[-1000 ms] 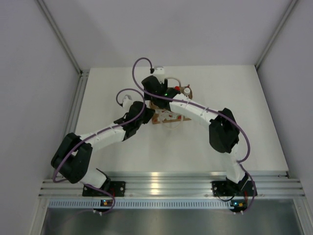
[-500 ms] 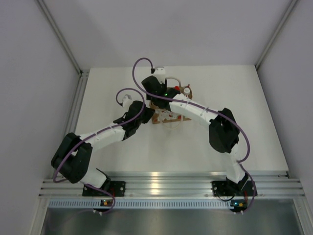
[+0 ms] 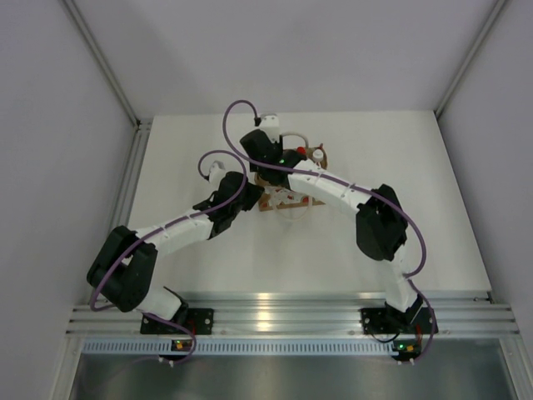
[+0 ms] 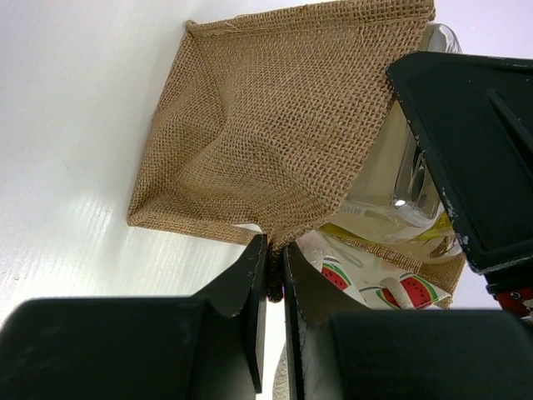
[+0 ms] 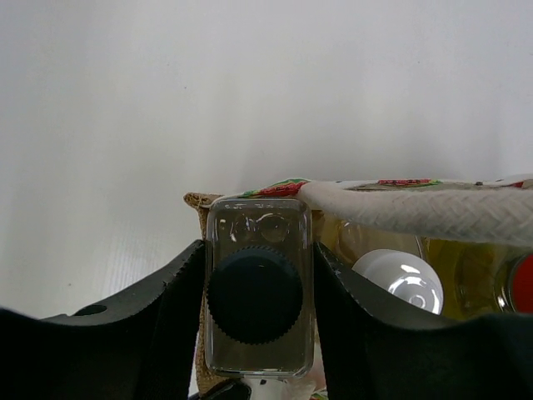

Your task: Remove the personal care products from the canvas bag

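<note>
The left end effector (image 4: 273,250) reaches in low over the white table (image 3: 191,242) with its two black fingers (image 4: 250,283) clenched together, pinching a fold of weave at the upper rim of the small boxy tan-brown canvas bag (image 4: 258,133). In the top view this bag (image 3: 287,198) sits on the table about midway across and towards the far side, mostly hidden under the two wrists. Its white front panel printed with red watermelon slices (image 4: 366,279) shows just right of the pinched fold. The right end effector (image 5: 258,258) comes down from above at the left end of the bag's mouth, grasping the clear squarish bottle with a dark grey ribbed cap (image 5: 258,296), one finger pressed to each side of it. That bottle stands upright in the corner of the bag, beside the burlap rim. To its right inside the bag a round white cap (image 5: 400,279) of an amber bottle shows, partly under the thick white rope handle (image 5: 433,212) that crosses above it. At the far right edge a red cap (image 5: 523,283) is just visible, also within the bag.
</note>
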{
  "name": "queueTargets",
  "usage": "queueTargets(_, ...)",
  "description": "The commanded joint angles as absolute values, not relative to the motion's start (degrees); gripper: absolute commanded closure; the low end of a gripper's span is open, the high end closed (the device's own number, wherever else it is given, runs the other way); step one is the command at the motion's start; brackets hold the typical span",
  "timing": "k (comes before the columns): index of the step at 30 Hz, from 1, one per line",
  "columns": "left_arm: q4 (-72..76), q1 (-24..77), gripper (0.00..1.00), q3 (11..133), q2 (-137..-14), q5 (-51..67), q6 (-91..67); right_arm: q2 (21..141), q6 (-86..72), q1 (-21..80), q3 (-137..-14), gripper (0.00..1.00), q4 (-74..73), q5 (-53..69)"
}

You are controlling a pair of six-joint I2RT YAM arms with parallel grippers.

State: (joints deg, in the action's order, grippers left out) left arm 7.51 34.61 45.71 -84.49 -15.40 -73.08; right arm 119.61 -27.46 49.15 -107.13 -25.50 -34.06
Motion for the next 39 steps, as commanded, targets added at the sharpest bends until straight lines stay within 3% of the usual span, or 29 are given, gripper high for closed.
queueTargets(1,3.3,35.1,1.00,44.3,-86.2,-12.2,-71.8,115.5,-25.1,52.9,-111.7,1.00,-27.3,-33.8)
queueTargets(39,3.2,35.0,1.00,43.9,-85.7,-14.1,-71.3,106.5,-23.1,52.6,-110.3,1.00,-21.3,-28.4)
